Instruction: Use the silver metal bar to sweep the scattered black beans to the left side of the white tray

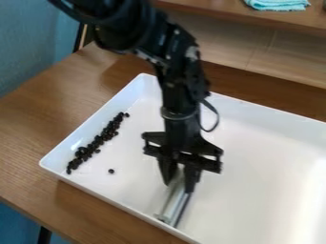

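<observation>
A blue wall (28,43) stands at the left of the room, and in front of it is a brown wood-grained table (32,124), set at a slant from where I'm standing. On the table lies a big white rectangular tray (255,190) with raised sides, its right part running out of sight.

Near the tray's left side, inside it, small black beans (96,144), or something very like them, lie in a long, uneven band roughly following the wall. A lone black bean (111,171) sits apart from them, a little to the right.

Further right, the black arm (178,71) comes in from the top and hangs down over the tray, a loop of dark cable (213,121) bulging from its right side. At its lower end, the gripper (179,187) is closed around a slim, silvery tool (170,206) with a dark right edge. The tool slants down and to the left from between the fingers, inside the tray and close to its near side; I can't tell whether its lower end touches the bottom.

At the upper right, behind the tray, a folded turquoise cloth (277,5) lies on a raised wooden surface (216,10).
</observation>
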Tool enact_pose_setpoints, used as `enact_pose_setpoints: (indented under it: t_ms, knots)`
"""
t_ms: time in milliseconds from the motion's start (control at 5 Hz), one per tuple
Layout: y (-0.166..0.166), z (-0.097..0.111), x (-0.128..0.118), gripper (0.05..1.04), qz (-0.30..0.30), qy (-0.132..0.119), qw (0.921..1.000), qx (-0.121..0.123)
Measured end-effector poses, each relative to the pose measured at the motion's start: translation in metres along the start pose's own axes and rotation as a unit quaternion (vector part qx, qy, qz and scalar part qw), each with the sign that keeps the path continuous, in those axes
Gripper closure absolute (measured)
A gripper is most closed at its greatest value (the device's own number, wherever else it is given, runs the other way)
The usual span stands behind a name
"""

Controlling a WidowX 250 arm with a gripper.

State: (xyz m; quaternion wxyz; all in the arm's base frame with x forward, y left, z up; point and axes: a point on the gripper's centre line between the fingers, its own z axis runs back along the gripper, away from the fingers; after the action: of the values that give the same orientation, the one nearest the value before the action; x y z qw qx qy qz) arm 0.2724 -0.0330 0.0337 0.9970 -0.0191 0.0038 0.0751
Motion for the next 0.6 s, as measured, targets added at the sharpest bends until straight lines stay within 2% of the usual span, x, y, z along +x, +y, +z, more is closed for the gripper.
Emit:
enact_pose_setpoints:
  t_ms: [200,400,600]
  knots:
    - [0.034,0.002,0.002,0.706,0.0,0.0,1.0,0.002]
    - [0.07,0.006,0.006,0.706,0.004,0.001,0.9999,0.016]
    - [0.081,0.006,0.013,0.706,-0.008,-0.001,0.9992,0.039]
